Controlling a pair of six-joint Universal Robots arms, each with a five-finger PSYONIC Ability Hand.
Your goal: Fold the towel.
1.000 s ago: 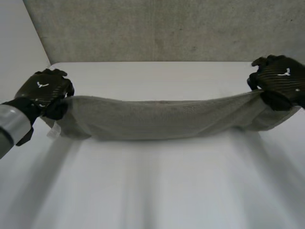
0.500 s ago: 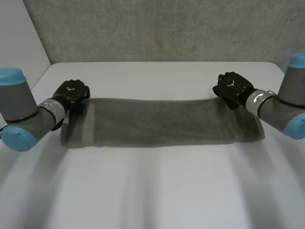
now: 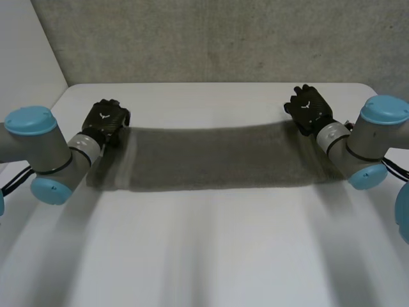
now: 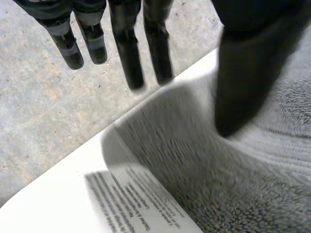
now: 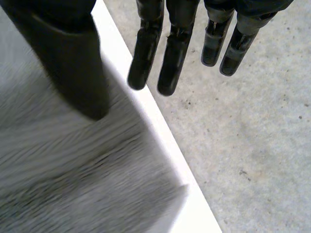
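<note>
The grey towel (image 3: pixel 217 157) lies flat on the white table (image 3: pixel 211 256) as a long strip running left to right. My left hand (image 3: pixel 105 121) hovers at its far left corner and my right hand (image 3: pixel 310 110) at its far right corner. In the left wrist view the left hand (image 4: pixel 131 53) has straight fingers clear of the towel (image 4: pixel 243 184), with the thumb apart above the cloth. A white care label (image 4: pixel 136 199) sticks out at that corner. In the right wrist view the right hand (image 5: pixel 73 63) is spread too, holding nothing over the towel (image 5: pixel 63 179).
A grey concrete wall (image 3: pixel 211 38) stands right behind the table's far edge, close to both hands' fingertips. Bare table top stretches from the towel to the front edge. Both forearms lie low over the towel's two ends.
The towel, held up and stretched between both shut hands a second ago, now lies on the table. Both hands have moved toward the far edge, let go of it and opened.
</note>
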